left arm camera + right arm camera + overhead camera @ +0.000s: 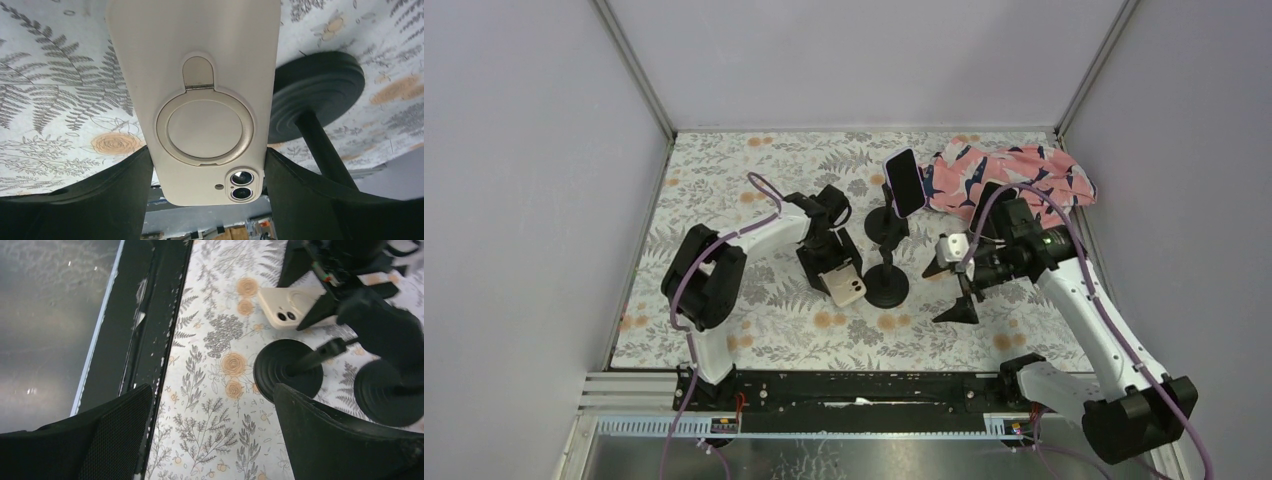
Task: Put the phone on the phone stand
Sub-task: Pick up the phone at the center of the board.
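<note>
Left jaws grip phone (200,100) across its width, lenses toward wrist.

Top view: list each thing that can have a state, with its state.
left gripper: shut on the cream phone.
cream phone: held, not on a stand.
right gripper: open, empty.
front stand: upright, no phone on it.
pink phone: mounted on a stand, tilted.
cloth: crumpled, back right.

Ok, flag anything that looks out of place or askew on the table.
Only the pink patterned cloth: it lies crumpled in a heap in the far right corner, with no evident use here.
</note>
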Controlling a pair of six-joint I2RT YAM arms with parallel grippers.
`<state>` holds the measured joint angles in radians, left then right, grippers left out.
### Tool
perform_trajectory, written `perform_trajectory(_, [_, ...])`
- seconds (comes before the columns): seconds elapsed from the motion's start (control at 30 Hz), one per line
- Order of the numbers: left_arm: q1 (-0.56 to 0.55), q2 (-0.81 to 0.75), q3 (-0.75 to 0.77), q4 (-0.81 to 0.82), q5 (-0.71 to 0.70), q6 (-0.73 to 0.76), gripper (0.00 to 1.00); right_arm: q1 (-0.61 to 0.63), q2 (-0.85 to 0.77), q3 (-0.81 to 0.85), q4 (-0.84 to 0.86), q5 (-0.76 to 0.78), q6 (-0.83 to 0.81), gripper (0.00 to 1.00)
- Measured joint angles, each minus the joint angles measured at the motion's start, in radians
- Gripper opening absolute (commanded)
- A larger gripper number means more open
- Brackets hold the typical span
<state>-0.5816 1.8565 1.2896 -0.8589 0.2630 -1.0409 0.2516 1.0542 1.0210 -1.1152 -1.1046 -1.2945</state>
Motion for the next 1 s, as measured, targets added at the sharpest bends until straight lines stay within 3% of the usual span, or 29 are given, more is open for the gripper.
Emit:
perform_trajectory(0.17, [0.0, -0.024, -0.005, -0.001, 0.061, 0.005, 0.0, 0.194, 0.068, 0.08, 0.001, 0.129, 0.002, 1.0])
perform_trajectory(0.5, [0.013, -0.027, -0.03, -0.001, 0.153, 0.028, 0.0, 0.516, 0.215, 0.406, -0.061, 0.482, -0.07, 1.0])
perform_trajectory(0.57, [0.016, -0.027, -0.031, -0.001, 0.166, 0.032, 0.0, 0.626, 0.226, 0.413, -0.042, 0.549, -0.075, 0.99])
perform_trajectory(0.8, [0.025, -0.027, -0.042, 0.0, 0.198, 0.058, 0.0, 0.818, 0.335, 0.355, 0.087, 0.729, -0.063, 0.98])
perform_trajectory(1.0, [0.029, -0.031, -0.054, 0.001, 0.23, 0.074, 0.0, 0.945, 0.423, 0.264, 0.232, 0.896, -0.05, 0.89])
